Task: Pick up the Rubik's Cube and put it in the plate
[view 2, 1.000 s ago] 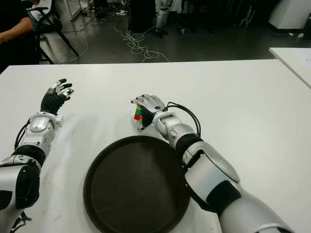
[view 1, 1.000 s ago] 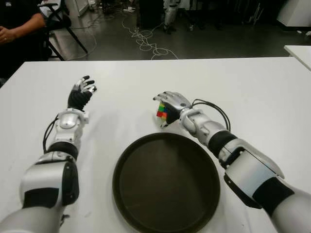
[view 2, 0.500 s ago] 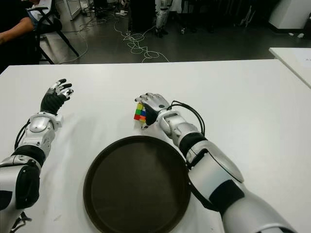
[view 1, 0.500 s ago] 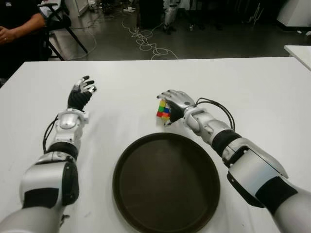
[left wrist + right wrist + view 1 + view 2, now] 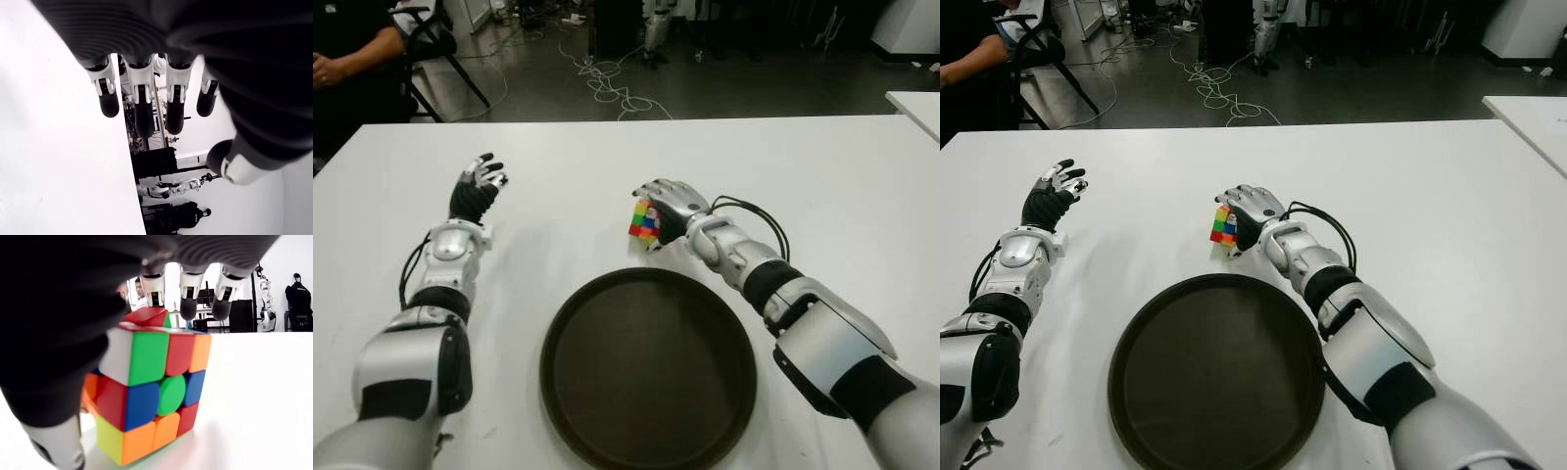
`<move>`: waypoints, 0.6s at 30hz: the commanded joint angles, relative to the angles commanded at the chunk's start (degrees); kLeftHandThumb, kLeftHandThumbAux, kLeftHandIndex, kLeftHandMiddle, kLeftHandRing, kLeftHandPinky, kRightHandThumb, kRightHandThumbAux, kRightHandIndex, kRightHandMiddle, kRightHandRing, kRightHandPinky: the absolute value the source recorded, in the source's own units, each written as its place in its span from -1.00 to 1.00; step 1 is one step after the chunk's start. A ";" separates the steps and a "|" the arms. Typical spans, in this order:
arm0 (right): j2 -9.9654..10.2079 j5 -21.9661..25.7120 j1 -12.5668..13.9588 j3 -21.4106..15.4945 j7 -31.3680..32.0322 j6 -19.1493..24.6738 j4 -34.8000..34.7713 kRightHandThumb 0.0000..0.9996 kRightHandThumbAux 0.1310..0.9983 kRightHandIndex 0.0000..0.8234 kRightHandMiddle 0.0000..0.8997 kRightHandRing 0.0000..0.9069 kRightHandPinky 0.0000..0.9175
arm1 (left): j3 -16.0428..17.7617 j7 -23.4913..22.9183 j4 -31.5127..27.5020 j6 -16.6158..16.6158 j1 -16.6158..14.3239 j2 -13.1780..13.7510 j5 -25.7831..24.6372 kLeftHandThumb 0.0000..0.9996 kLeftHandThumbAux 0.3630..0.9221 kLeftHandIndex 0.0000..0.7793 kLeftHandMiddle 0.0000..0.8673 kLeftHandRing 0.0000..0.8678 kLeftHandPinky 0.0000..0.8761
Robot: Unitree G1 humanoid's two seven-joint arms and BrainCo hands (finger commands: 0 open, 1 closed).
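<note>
The Rubik's Cube [image 5: 643, 221] is a small multicoloured cube just beyond the far rim of the dark round plate [image 5: 647, 377]. My right hand [image 5: 664, 208] is around it, fingers curled over its top and thumb at its side. In the right wrist view the Rubik's Cube [image 5: 152, 387] fills the middle, slightly tilted, with the fingertips [image 5: 188, 303] hooked over its far top edge. It rests on the white table [image 5: 822, 186]. My left hand [image 5: 477, 186] shows open at the far left, holding nothing.
The plate sits near the table's front edge, between my two arms. A person sits on a chair [image 5: 435, 39] beyond the table's far left corner. Cables [image 5: 607, 83] lie on the floor behind. Another white table's corner [image 5: 915, 103] shows at the right.
My right hand has shifted slightly away from me and to the right, and the cube has not moved. The left hand has not moved.
</note>
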 joint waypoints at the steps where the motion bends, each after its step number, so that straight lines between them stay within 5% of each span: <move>1: -0.03 0.01 0.07 0.01 -0.01 -0.09 0.00 -1.00 0.55 -1.00 -1.00 -1.00 -1.00 | -0.01 0.06 0.00 -0.04 0.01 0.00 0.02 -0.67 -0.10 -0.74 -0.58 -0.65 -0.76; 18: -0.17 -0.03 1.11 0.16 -0.92 -0.95 0.14 -1.00 0.52 -1.00 -1.00 -1.00 -1.00 | 0.22 -0.16 -0.07 -0.30 -0.08 -0.22 -0.30 -0.70 -0.13 -0.71 -0.55 -0.60 -0.69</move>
